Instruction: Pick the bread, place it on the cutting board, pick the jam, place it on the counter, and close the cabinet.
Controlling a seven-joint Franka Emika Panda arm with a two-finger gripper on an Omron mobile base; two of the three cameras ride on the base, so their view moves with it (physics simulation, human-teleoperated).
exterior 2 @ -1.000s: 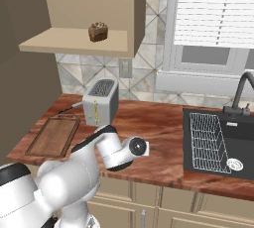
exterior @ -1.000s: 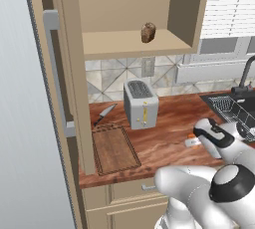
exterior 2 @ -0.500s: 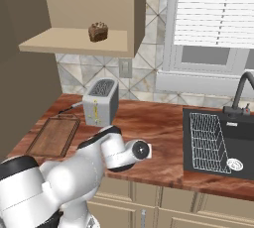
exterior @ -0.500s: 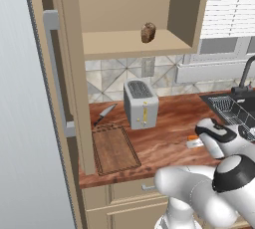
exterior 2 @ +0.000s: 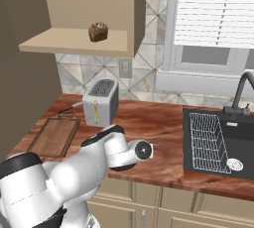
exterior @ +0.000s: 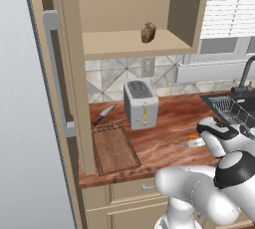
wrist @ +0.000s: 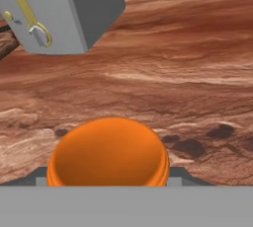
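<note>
Between the claw's fingertips (wrist: 108, 184) sits the jam (wrist: 108, 153), jaws clamped on it just above the surface (wrist: 188, 78); lower it gently and level, well short of the toaster (wrist: 64, 9) ahead, before releasing

Streaky reddish wood counter (exterior: 169, 138); darker grooved wooden cutting board (exterior: 114, 150); smooth, softly glossy orange jam (wrist: 108, 153); brushed grey metal toaster (exterior: 141, 104); rough brown bread (exterior: 148, 32)
</note>
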